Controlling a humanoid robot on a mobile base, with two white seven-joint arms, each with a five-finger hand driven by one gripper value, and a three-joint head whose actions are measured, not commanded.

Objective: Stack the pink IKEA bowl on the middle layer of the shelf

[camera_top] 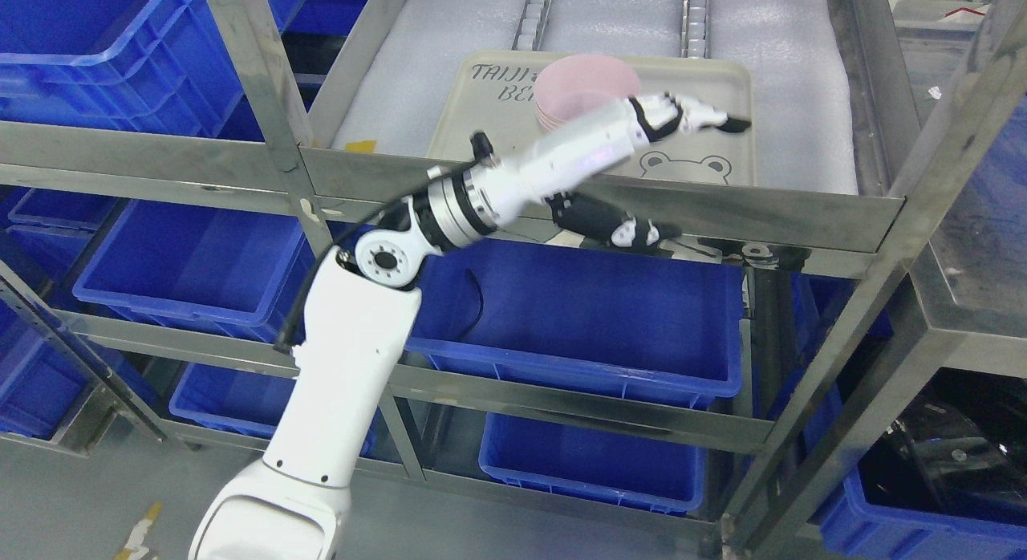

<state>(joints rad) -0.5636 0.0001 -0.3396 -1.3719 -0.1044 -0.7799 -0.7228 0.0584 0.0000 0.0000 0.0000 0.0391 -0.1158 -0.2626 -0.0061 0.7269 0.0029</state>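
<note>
Pink bowls (584, 87), stacked upright, rest on a beige tray (726, 155) that lies on the white foam-lined shelf layer (802, 79) of a steel rack (562, 192). The tray carries hand lettering at its far left corner and a bear drawing near its front edge. The left hand (692, 115) reaches over the rack's front rail, its white forearm passing just in front of the stack; its fingers (718, 119) extend to the right above the tray, loosely straight and holding nothing, the dark fingertip clear of the bowls. A reflection of the hand shows in the rail below. Blue plastic bins (594, 319) fill the lower levels and the neighbouring rack at left.
</note>
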